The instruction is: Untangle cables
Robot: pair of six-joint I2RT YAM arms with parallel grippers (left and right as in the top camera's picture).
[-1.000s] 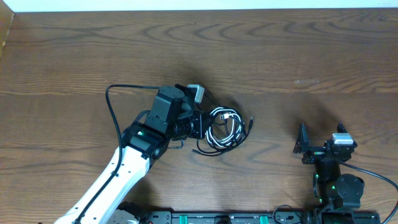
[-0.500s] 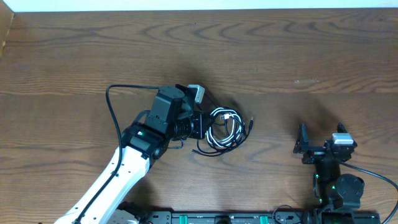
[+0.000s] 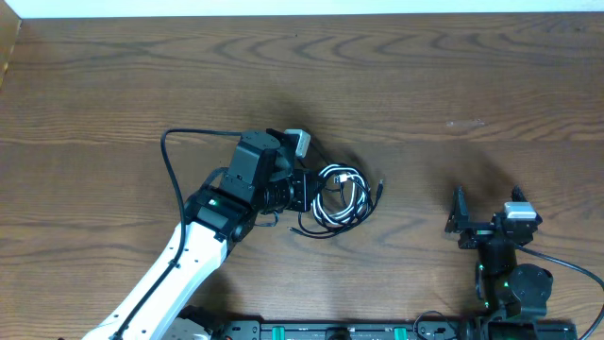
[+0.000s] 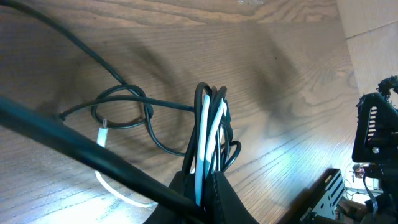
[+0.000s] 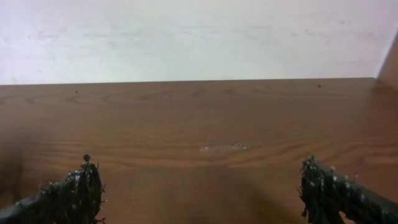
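Overhead and wrist views, two arms at a brown wooden table (image 3: 444, 85). My left gripper (image 3: 307, 189) was clamped on the cables (image 3: 342, 196), which hung in a small tangled coil a little right of the table's centre, just beside my fingertips. In the left wrist view, my left gripper (image 4: 205, 186) sat at the bottom of the frame with its jaws closed together on a bundle of the cables (image 4: 210, 118). That bundle rose from the grip as a tight, narrow loop of several strands. One white cord (image 4: 203, 134) ran up through the bundle between black ones. To the left, a black cord (image 4: 121, 107) formed a loose loop hanging above the wood. A white strand with a small plug end (image 4: 104, 132) showed just below that loop. My right gripper (image 3: 489, 223) stood well apart from the coil, near the right front of the table, and touched no cable. In the right wrist view, my right gripper (image 5: 205, 199) had its two fingers (image 5: 71, 196) spread wide to opposite lower corners. Only bare table (image 5: 205, 118) and a pale wall (image 5: 186, 37) showed between them.
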